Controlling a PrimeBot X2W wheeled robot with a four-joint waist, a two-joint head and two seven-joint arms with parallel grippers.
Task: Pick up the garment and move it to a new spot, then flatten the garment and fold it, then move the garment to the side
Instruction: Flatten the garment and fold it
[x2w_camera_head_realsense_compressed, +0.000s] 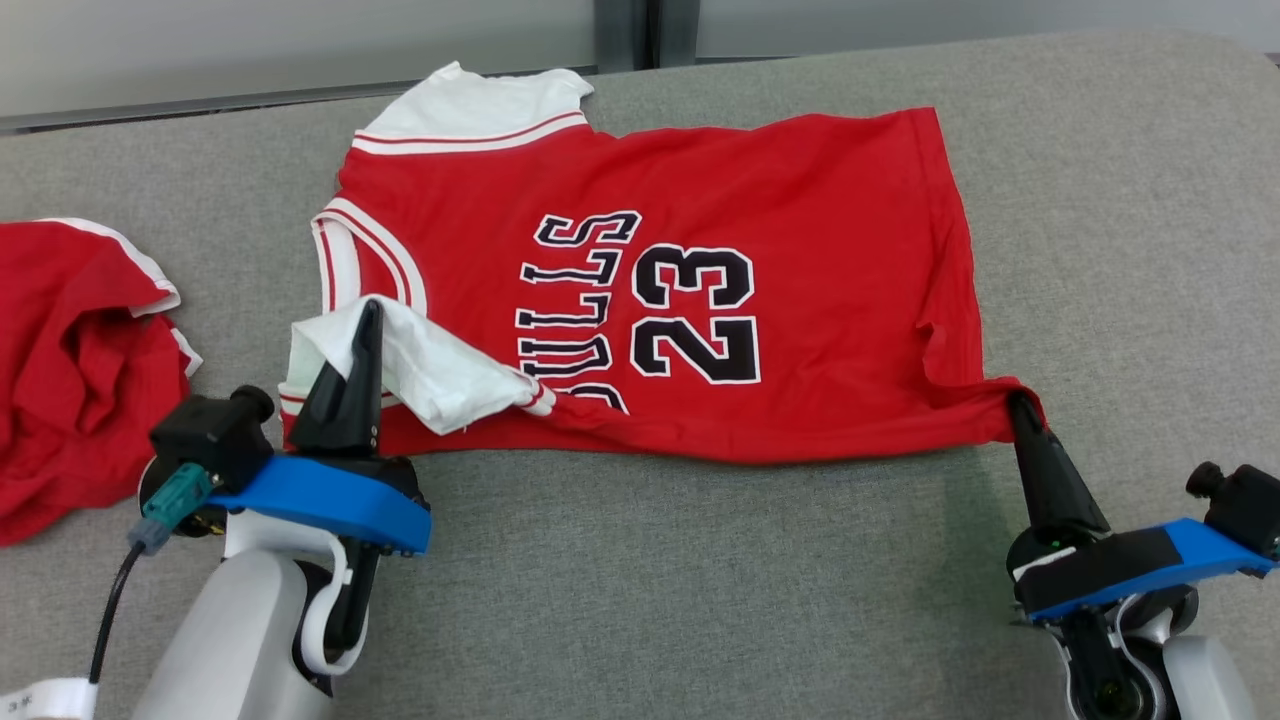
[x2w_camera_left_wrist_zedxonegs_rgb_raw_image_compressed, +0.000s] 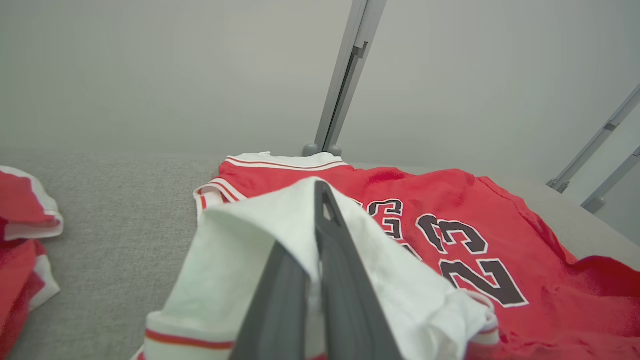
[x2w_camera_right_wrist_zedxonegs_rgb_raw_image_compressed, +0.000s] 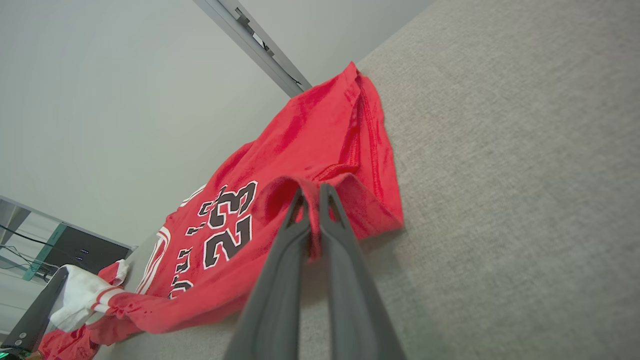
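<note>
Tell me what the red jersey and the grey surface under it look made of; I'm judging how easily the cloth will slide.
The jersey: thin, soft knit fabric, probably cotton or polyester, matte; it creases and drapes limply. The grey surface: coarse woven, upholstery-like textile, matte, with a visible speckled weave.

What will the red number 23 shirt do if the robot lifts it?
Probably flop and droop: the red cloth basketball jersey wrinkles between the left pincer, shut on its white sleeve, and the right pincer, shut on its hem corner. It looks thin, so likely light. It should not roll on the grey fabric surface.
</note>
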